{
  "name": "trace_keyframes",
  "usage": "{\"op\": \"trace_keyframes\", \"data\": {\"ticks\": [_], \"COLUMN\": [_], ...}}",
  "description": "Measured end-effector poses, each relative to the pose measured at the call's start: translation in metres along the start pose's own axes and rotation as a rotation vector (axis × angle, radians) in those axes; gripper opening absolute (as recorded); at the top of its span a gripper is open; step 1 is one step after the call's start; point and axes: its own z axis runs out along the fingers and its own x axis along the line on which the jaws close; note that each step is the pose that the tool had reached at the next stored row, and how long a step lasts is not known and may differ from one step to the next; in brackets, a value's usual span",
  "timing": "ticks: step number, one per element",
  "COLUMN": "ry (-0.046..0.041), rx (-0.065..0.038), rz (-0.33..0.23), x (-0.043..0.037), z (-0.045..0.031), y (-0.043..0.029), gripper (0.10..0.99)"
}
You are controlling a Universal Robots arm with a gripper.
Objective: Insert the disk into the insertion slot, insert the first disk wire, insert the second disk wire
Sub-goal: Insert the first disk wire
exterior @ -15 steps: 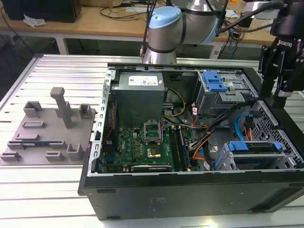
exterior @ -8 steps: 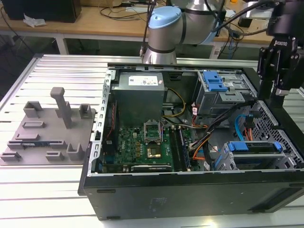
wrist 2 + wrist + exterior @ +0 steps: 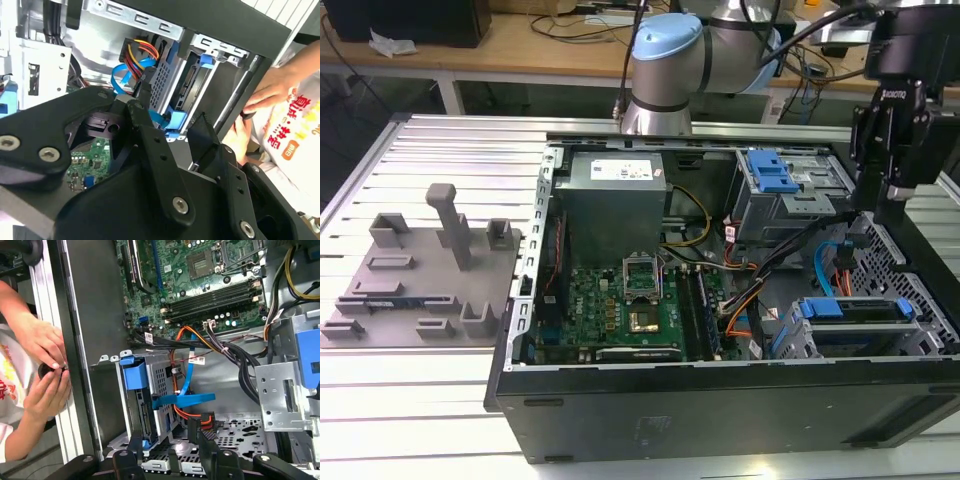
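Observation:
The disk (image 3: 860, 312) lies inside the insertion slot (image 3: 798, 340), the low perforated grey cage at the exterior view's lower right, with its blue carrier handle (image 3: 823, 308) at the cage mouth. In both wrist views the disk (image 3: 142, 415) (image 3: 192, 82) sits edge-on in the cage (image 3: 162, 377) (image 3: 160, 80). My gripper (image 3: 867, 225) hangs above the cage's far end. A blue flat wire (image 3: 182, 400) (image 3: 820, 262) and an orange-red-yellow wire bundle (image 3: 192, 415) (image 3: 142, 50) run right beside the gripper (image 3: 200, 436) (image 3: 142, 97). It is open and holds nothing.
The taller grey cage with a blue latch (image 3: 772, 172) stands behind, the motherboard (image 3: 630, 300) to its left. A person's hands (image 3: 45, 370) (image 3: 265, 95) rest at the case's outer wall (image 3: 95, 315). A grey fixture plate (image 3: 415, 285) lies on the table, left of the case.

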Motion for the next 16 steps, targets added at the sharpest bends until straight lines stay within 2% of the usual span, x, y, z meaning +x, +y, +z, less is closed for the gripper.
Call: {"op": "trace_keyframes", "data": {"ticks": [3, 7, 8, 10, 11, 12, 16], "ry": [0.0002, 0.0006, 0.0011, 0.0021, 0.0029, 0.0051, 0.0066], "rx": [0.001, 0.002, 0.003, 0.003, 0.004, 0.004, 0.005], "rz": [-0.001, -0.005, -0.005, -0.006, -0.006, -0.007, -0.008], "x": [-0.0044, -0.0063, -0.0067, -0.0071, -0.0073, -0.0076, -0.0091], "z": [-0.0014, 0.0019, 0.0022, 0.0029, 0.0032, 0.0038, 0.0055], "y": [0.0008, 0.0010, 0.0011, 0.0012, 0.0012, 0.0013, 0.0015], "gripper": [0.569, 0.569, 0.553, 0.388, 0.388, 0.325, 0.325]}}
